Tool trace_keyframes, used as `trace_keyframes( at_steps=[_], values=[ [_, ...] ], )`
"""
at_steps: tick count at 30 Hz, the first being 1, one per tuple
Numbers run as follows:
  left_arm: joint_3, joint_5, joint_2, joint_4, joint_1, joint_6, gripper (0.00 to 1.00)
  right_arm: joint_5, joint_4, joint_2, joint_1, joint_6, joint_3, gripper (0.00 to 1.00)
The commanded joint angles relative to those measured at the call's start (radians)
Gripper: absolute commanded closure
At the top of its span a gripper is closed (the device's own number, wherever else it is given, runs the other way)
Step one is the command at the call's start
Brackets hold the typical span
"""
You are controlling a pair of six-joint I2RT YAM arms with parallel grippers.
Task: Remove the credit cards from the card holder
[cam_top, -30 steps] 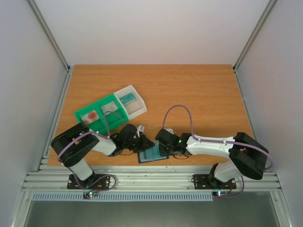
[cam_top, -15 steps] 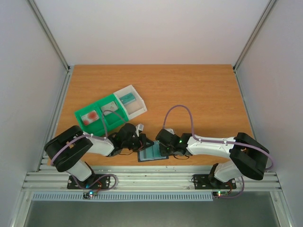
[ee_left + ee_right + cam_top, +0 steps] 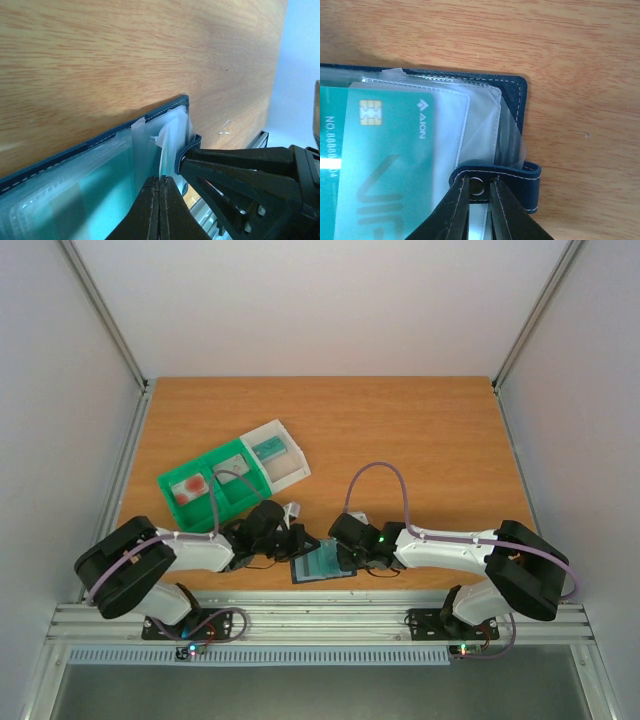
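At six o'clock on the orange-brown wooden table [image 3: 420,440], close to its near edge, the dark navy folding card holder [image 3: 322,566] lies open. A teal plastic credit card [image 3: 385,165] shows inside its clear plastic sleeves [image 3: 482,120]. From three o'clock the right gripper [image 3: 479,186] presses on the holder's tab clasp [image 3: 522,175]. From ten o'clock the left gripper [image 3: 160,182] is pressed together, tips against the sleeves; whether it grips one I cannot tell. A green-and-white plastic compartment tray [image 3: 212,483] sits apart at ten o'clock.
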Motion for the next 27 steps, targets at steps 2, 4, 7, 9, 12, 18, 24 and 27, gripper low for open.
trace_keyframes(
  at_steps=[2, 4, 7, 9, 12, 18, 24, 27],
  values=[
    [0.005, -0.043, -0.094, -0.088, -0.001, 0.053, 1.0, 0.024, -0.055, -0.003, -0.006, 0.021, -0.021, 0.87],
    [-0.005, -0.06, -0.133, -0.111, 0.001, 0.054, 0.99, 0.026, -0.051, -0.004, -0.006, 0.02, -0.02, 0.87],
    [0.002, -0.082, -0.199, -0.177, 0.001, 0.061, 1.0, 0.021, -0.053, -0.007, -0.006, 0.015, -0.011, 0.87],
    [0.011, -0.104, -0.248, -0.233, 0.001, 0.077, 1.0, 0.023, -0.064, -0.017, -0.005, 0.009, 0.0, 0.87],
    [0.015, -0.154, -0.327, -0.317, 0.001, 0.094, 1.0, 0.032, -0.088, -0.048, -0.005, -0.007, 0.023, 0.87],
    [0.019, -0.251, -0.501, -0.486, 0.0, 0.143, 0.99, 0.013, -0.136, -0.211, -0.006, -0.061, 0.078, 0.82],
    [-0.001, -0.257, -0.702, -0.476, 0.0, 0.112, 1.0, -0.151, -0.036, -0.369, -0.006, 0.03, 0.065, 0.66],
    [-0.015, -0.246, -0.799, -0.435, 0.0, 0.073, 1.0, -0.225, 0.049, -0.422, -0.005, 0.102, 0.048, 0.52]
  ],
)
